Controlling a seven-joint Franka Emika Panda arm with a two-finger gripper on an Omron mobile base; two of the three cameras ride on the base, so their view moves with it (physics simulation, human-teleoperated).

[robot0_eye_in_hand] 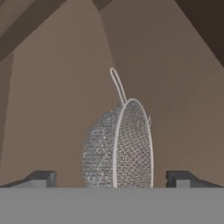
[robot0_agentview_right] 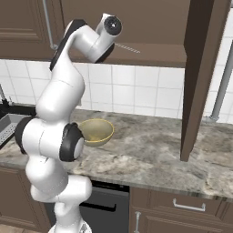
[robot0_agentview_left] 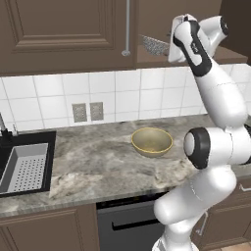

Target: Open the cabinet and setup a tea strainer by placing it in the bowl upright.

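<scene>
Dark brown wooden wall cabinet (robot0_agentview_right: 136, 27): one raised-panel door (robot0_agentview_right: 202, 77) swung out edge-on in the right base view, long silver bar handle (robot0_agentview_right: 224, 86) on it; the neighbouring door (robot0_agentview_left: 63, 29) closed.

Contents of cabinet: small silver-grey fine-mesh tea strainer (robot0_eye_in_hand: 120, 146) with thin wire handle, on the brown shelf, resting on its side with its rim turned edgewise to the hand camera and the handle pointing up in the hand view.

End effector (robot0_eye_in_hand: 111, 178): reached up into the open cabinet, fingers spread wide to either side of the strainer basket, holding nothing.

Round shallow mustard-yellow bowl (robot0_agentview_left: 152, 141): upright on the grey marbled stone tabletop (robot0_agentview_left: 98, 162), below the cabinet, nothing inside.

Black sink (robot0_agentview_left: 29, 139), left end of tabletop: holds a grey perforated rectangular tray (robot0_agentview_left: 24, 169).
</scene>
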